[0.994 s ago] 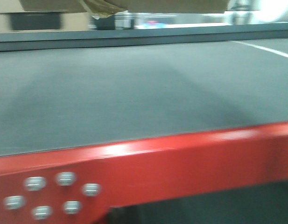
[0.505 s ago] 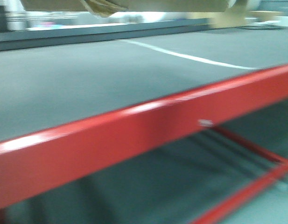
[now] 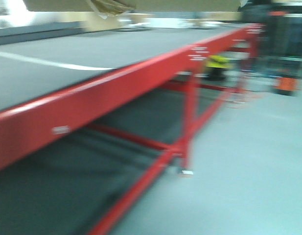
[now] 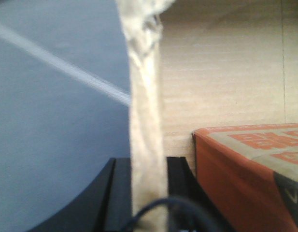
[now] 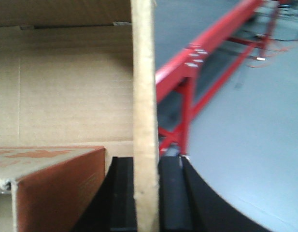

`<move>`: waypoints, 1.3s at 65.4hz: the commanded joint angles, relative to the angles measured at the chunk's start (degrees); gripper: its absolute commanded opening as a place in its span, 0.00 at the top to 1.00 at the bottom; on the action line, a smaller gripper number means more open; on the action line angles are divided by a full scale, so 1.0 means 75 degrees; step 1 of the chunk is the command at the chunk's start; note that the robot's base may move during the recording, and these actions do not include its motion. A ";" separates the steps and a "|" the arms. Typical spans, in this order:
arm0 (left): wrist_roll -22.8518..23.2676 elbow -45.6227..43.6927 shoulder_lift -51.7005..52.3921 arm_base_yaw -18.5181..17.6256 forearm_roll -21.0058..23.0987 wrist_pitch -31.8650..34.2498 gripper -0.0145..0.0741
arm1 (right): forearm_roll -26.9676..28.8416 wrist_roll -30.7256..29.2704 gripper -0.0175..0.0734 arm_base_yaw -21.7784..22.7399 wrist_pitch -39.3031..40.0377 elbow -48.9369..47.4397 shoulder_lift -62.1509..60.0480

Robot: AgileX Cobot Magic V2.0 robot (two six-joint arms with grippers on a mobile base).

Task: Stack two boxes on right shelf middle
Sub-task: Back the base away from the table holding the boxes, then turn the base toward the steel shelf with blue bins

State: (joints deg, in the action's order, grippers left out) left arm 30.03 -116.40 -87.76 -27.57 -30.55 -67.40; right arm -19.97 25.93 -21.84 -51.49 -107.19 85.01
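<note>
A large brown cardboard box (image 3: 141,5) hangs at the top edge of the front view, held up between both arms. My left gripper (image 4: 148,162) is shut on the box's frayed left wall (image 4: 145,96). My right gripper (image 5: 145,162) is shut on its right wall (image 5: 143,72). Inside the box lies an orange-red printed carton, seen in the left wrist view (image 4: 245,159) and the right wrist view (image 5: 52,179). No thin flat taped box can be made out. The stainless-steel right shelf is out of view.
A dark grey platform (image 3: 67,54) with a red front edge (image 3: 116,83) and red legs (image 3: 190,122) runs off to the far right. Grey floor (image 3: 248,171) lies to its right. A yellow object (image 3: 217,61) and an orange object (image 3: 286,84) stand far off, blurred.
The front view has swung to the right along the red-edged platform, so its legs and the floor now show. The box stays at the top of the frame.
</note>
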 commanded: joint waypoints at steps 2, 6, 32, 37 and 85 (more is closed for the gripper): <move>0.0004 -0.0120 0.0063 -0.0002 -0.0239 0.0117 0.96 | -0.0382 0.0012 0.98 0.0064 0.0414 -0.0102 -0.0137; 0.0004 -0.0120 0.0063 -0.0002 -0.0239 0.0117 0.96 | -0.0382 0.0012 0.98 0.0064 0.0414 -0.0102 -0.0137; 0.0004 -0.0120 0.0063 -0.0002 -0.0239 0.0117 0.96 | -0.0382 0.0012 0.98 0.0064 0.0414 -0.0102 -0.0137; 0.0004 -0.0120 0.0063 -0.0002 -0.0239 0.0117 0.96 | -0.0382 0.0012 0.98 0.0064 0.0414 -0.0102 -0.0137; 0.0004 -0.0120 0.0063 -0.0002 -0.0239 0.0117 0.96 | -0.0382 0.0012 0.98 0.0064 0.0414 -0.0102 -0.0137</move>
State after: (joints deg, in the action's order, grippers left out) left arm 30.03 -116.40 -87.76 -27.57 -30.45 -67.40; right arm -20.07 25.93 -21.84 -51.49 -107.19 85.01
